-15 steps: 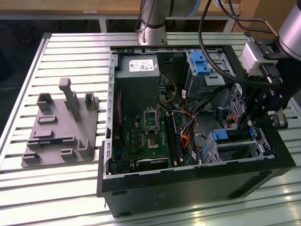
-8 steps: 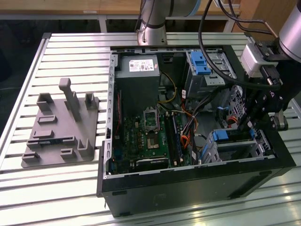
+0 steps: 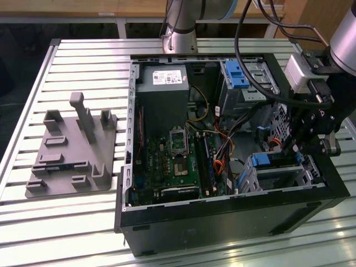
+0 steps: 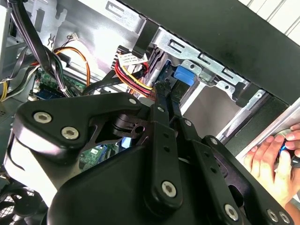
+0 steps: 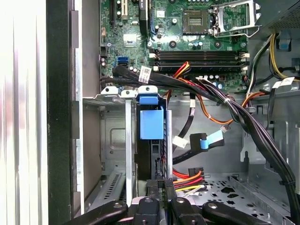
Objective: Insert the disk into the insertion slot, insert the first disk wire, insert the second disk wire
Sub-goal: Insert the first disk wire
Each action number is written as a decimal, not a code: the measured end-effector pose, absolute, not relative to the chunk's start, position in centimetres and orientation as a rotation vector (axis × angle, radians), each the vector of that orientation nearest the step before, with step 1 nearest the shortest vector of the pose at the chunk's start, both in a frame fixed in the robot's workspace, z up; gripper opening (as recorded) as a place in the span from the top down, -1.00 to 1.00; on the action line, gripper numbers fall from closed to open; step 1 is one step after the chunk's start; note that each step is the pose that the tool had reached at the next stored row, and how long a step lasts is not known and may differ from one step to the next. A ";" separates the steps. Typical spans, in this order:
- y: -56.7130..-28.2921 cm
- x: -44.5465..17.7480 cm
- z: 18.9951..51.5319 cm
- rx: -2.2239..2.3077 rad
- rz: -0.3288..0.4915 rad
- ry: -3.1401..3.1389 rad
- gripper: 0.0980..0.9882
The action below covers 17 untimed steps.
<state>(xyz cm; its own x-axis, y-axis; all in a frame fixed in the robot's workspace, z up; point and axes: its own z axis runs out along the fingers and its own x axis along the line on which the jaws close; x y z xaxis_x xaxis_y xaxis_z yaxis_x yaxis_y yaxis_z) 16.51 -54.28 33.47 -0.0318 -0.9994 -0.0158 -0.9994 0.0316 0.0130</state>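
Straight ahead of my gripper (image 5: 161, 183), jaws clenched: disk (image 5: 149, 159) on edge in cage (image 5: 115, 138), long axis running away frm me, blue tab (image 5: 151, 124) farthest; cable bundle (image 5: 187, 82) crosses beyond.

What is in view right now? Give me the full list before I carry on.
table: one, silver slatted metal, under everything.
fixture plate: one, grey, on the table at the exterior view's left.
computer case: one, black, open, beside the plate.
motherboard: one, green, inside the case.
power supply: one, grey, inside the case next to the motherboard.
taller bay: one, grey with a blue latch, inside the case.
insertion slot: one, grey cage, at the exterior view's right.
disk: one, blue carrier, in the insertion slot.
wires: several, black, red, orange, yellow, beside the slot.
person's hands: two, outside the case.
robot arm: one, silver, behind the case.
hand: one, black, at the slot.
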 end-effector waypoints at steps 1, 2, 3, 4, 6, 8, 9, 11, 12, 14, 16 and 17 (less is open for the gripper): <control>-54.3 16.5 33.4 -2.184 0.032 2.255 0.85; -54.3 16.5 33.4 -2.184 0.032 2.255 0.85; -54.3 16.5 33.3 -2.184 0.032 2.255 0.85; -54.3 16.5 33.2 -2.184 0.032 2.255 0.85; -54.3 16.5 33.1 -2.184 0.032 2.255 0.85; -54.3 16.5 33.0 -2.184 0.032 2.255 0.85; -54.3 16.5 32.9 -2.184 0.032 2.255 0.85; -54.3 16.5 32.8 -2.184 0.031 2.255 0.85; -54.3 16.5 32.8 -2.184 0.031 2.255 0.85; -54.3 16.5 32.8 -2.184 0.032 2.255 0.83; -54.3 16.5 32.8 -2.184 0.032 2.255 0.56; -54.3 16.5 32.9 -2.183 0.032 2.255 0.56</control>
<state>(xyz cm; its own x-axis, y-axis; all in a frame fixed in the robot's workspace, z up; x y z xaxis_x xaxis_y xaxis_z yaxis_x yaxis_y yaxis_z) 16.51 -54.32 32.91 -0.0326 -0.9993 -0.0158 -0.9994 0.0324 0.0130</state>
